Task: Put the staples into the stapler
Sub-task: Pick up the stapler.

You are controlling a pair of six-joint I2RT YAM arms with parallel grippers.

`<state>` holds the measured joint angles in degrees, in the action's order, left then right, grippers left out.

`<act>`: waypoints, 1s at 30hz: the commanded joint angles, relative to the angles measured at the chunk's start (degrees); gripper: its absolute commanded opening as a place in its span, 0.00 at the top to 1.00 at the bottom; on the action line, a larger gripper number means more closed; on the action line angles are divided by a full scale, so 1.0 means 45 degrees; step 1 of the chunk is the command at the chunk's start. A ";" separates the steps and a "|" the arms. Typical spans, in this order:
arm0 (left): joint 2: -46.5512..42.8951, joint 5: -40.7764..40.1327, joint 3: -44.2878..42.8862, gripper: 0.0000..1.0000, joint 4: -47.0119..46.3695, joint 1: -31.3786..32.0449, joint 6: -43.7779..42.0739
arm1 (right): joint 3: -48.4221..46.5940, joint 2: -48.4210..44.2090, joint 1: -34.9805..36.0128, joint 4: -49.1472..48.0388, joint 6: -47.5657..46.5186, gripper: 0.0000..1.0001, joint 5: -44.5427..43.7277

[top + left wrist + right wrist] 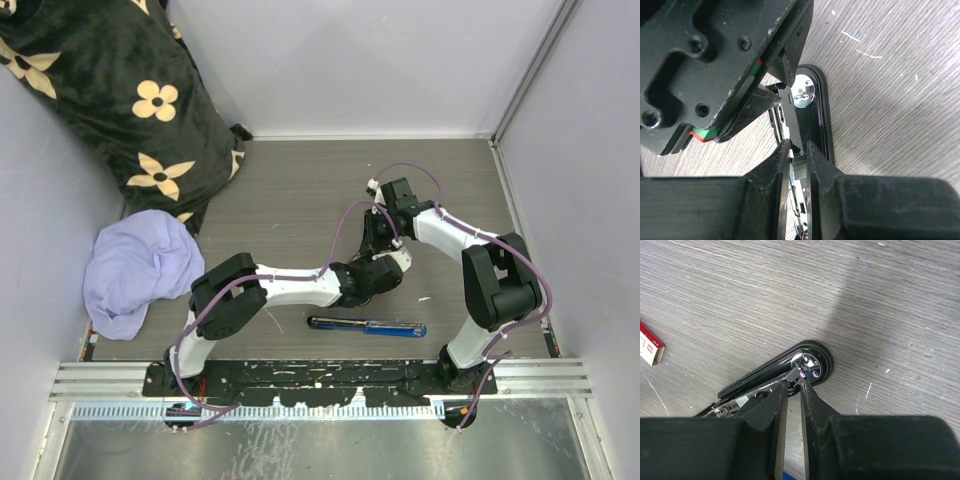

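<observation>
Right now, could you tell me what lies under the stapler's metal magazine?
The stapler's black base with its chrome anvil, lying on the table. The left tool and right tool pinch the magazine and cover it, so its inside is hidden.

White left arm (295,285) and right arm (445,228) with bulky black joints, looping purple cables (341,230), scuffed black fingers (771,172), possibly a red-green label (704,134)

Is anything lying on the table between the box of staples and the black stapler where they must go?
Nothing visible does. In the right wrist view the box of staples lies at the left edge, and only bare table separates it from the stapler.
</observation>
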<state>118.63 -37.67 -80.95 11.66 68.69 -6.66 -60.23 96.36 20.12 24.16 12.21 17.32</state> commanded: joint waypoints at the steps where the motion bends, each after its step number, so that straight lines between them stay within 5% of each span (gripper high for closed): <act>1: -0.0559 0.0486 -0.0901 0.85 0.1017 0.0049 0.0417 | 0.0367 0.0563 0.0147 0.1424 -0.0649 0.80 -0.0741; 30: -0.1735 0.2992 -0.2274 0.84 0.2451 -0.0453 0.2045 | 0.0383 0.0619 0.0155 0.1427 -0.0676 0.80 -0.0701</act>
<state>117.73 -24.88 -88.75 27.55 68.34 0.95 -60.53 96.49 20.08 24.82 11.88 17.69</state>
